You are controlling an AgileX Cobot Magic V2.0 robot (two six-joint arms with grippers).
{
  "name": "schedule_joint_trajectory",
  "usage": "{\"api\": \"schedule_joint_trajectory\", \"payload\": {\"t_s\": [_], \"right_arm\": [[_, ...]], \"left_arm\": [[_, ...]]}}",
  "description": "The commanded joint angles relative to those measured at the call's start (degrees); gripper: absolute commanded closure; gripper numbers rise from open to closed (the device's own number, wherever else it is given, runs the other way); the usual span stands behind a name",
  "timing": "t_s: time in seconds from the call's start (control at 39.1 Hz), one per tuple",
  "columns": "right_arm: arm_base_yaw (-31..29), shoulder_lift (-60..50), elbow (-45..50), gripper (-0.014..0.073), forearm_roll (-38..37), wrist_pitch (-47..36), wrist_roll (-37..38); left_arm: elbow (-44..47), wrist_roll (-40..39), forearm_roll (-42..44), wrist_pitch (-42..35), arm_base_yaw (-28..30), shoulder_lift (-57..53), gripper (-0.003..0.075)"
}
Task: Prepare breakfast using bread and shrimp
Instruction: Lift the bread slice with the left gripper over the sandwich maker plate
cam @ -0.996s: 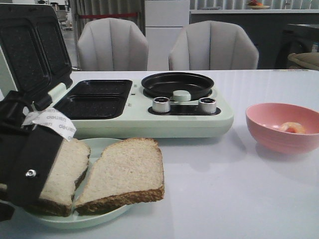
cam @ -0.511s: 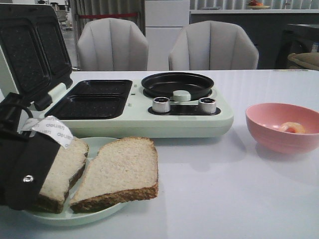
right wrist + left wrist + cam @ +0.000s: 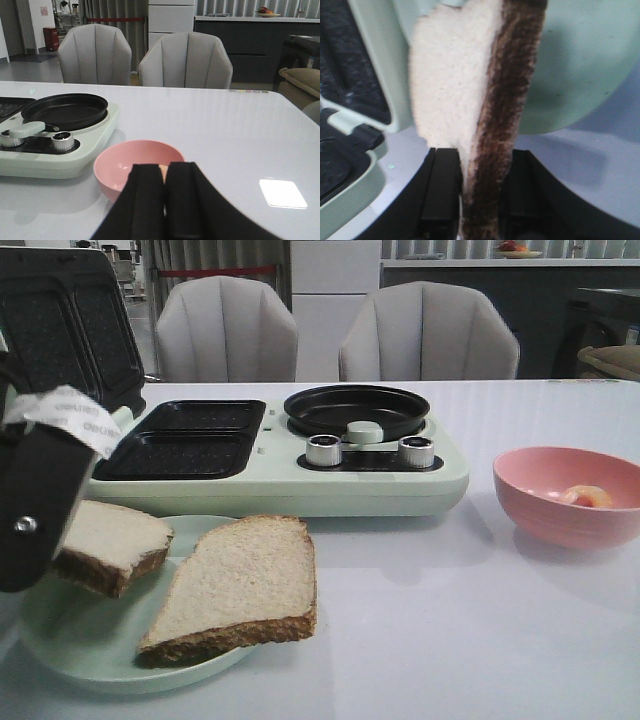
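My left gripper (image 3: 62, 540) is shut on one slice of bread (image 3: 112, 543) and holds it tilted just above the left side of the pale green plate (image 3: 90, 655). In the left wrist view the slice (image 3: 455, 85) stands on edge between the black fingers (image 3: 440, 190), crust to one side. The other bread slice (image 3: 240, 585) lies on the plate. The shrimp (image 3: 588, 497) rests in a pink bowl (image 3: 545, 520) at the right. My right gripper (image 3: 165, 172) is shut and empty, near the bowl (image 3: 117, 167); it hides most of the shrimp.
A mint-green sandwich maker (image 3: 300, 485) stands behind the plate with its lid (image 3: 60, 330) open, two dark square wells (image 3: 185, 440) and a round black pan (image 3: 355, 408). Two grey chairs (image 3: 330, 335) sit behind the table.
My left gripper has risen, lifting its bread slice off the plate. The second slice still lies on the plate.
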Motion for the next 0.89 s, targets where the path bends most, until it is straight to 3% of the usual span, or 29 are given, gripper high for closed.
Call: {"api": "schedule_joint_trajectory", "payload": {"t_s": [0.0, 0.23, 0.43, 0.87], "right_arm": [[-0.1, -1.3, -1.0, 0.0439, -0.7, -4.6, -0.2], [-0.1, -1.3, -1.0, 0.0439, -0.7, -4.6, -0.2], [-0.1, -1.3, -1.0, 0.0439, -0.7, -4.6, -0.2], [-0.1, -1.3, -1.0, 0.0439, -0.7, -4.6, -0.2]], "left_arm": [[-2.5, -0.8, 1.0, 2.5, -0.5, -4.0, 0.0512], [-8.0, -0.8, 4.9, -0.7, 1.0, -7.5, 0.0512], [-15.1, -0.8, 6.6, -10.4, 6.8, -6.7, 0.0512], [-35.6, -0.8, 8.3, -20.1, 20.1, 9.9, 0.0512]]}}
